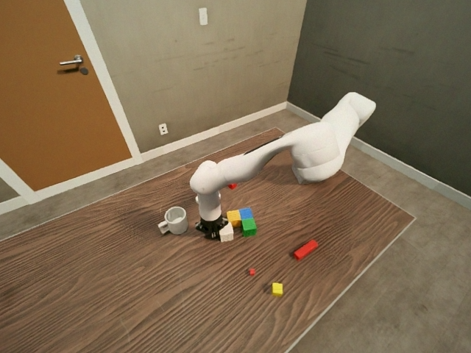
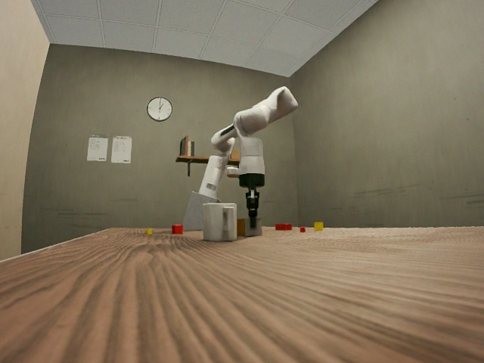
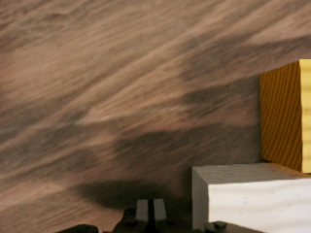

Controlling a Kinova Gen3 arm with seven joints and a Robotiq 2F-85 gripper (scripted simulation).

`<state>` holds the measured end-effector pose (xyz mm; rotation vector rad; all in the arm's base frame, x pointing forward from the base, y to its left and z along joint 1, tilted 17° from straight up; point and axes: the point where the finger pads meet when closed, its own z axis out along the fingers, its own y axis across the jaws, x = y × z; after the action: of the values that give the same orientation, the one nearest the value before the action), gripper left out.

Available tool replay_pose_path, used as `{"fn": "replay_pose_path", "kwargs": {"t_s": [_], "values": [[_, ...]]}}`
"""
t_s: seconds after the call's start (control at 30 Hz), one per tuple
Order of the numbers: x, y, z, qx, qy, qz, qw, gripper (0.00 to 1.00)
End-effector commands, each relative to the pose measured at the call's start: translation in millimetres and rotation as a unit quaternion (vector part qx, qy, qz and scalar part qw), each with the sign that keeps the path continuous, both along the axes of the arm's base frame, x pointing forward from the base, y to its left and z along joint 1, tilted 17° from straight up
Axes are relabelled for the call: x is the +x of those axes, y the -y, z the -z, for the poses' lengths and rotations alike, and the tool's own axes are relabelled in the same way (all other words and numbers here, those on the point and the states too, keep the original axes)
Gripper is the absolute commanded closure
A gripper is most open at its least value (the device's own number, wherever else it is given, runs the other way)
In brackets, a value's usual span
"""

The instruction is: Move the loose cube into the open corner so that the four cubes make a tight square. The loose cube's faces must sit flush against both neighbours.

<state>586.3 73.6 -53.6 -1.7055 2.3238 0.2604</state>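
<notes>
At the near end of the wooden table (image 1: 151, 288) (image 2: 234, 296) (image 3: 97, 73), with twelve o'clock toward the top of the overhead view and the coloured group as centre: one yellow cube (image 1: 277, 289) (image 2: 318, 226) at five o'clock; one tiny red cube (image 1: 252, 271) (image 2: 302, 229) at six; one red bar (image 1: 306, 249) (image 2: 283, 226) at four.

Loose cube, white (image 1: 227, 233) (image 2: 258, 228) (image 3: 258, 204): one, at eight o'clock, outside the open corner, with a gap between it and the green cube (image 1: 249, 226).

Gripper (image 1: 214, 232) (image 2: 252, 225) (image 3: 151, 216): one, beside the white cube's outer side; jaws narrow, closed together, holding nothing.

Mug, grey (image 1: 176, 220) (image 2: 219, 221): one, at nine o'clock.

Group: three cubes, being green, orange (image 1: 233, 218) (image 2: 240, 227) (image 3: 282, 114) and blue (image 1: 246, 213).

Beyond: one red cube (image 1: 232, 186) (image 2: 177, 228), between eleven and twelve.

Surface: brown, dark-grained. Room: one orange-brown door (image 1: 57, 106), at ten o'clock; grey-green walls; one wall clock (image 2: 159, 109); two pinned sheets (image 2: 97, 147); one shelf (image 2: 201, 159) bearing books.
</notes>
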Motion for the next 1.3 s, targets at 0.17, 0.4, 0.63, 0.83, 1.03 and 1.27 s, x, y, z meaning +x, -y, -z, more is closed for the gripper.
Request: {"fn": "replay_pose_path", "kwargs": {"t_s": [0.17, 0.4, 0.63, 0.83, 1.03, 1.27], "values": [[3.2, -2.5, -0.3, 0.0, 0.006, -0.004, 1.0, 0.9], [1.4, -2.6, -0.1, 0.0, 0.005, -0.003, 1.0, 0.9], [-0.5, -3.8, -0.2, 0.0, 0.005, -0.003, 1.0, 0.9], [-1.7, -4.5, -0.3, 0.0, 0.005, -0.003, 1.0, 0.9], [-1.9, -4.7, -0.3, 0.0, 0.005, -0.003, 1.0, 0.9], [-1.9, -4.7, -0.3, 0.0, 0.005, -0.003, 1.0, 0.9]]}}
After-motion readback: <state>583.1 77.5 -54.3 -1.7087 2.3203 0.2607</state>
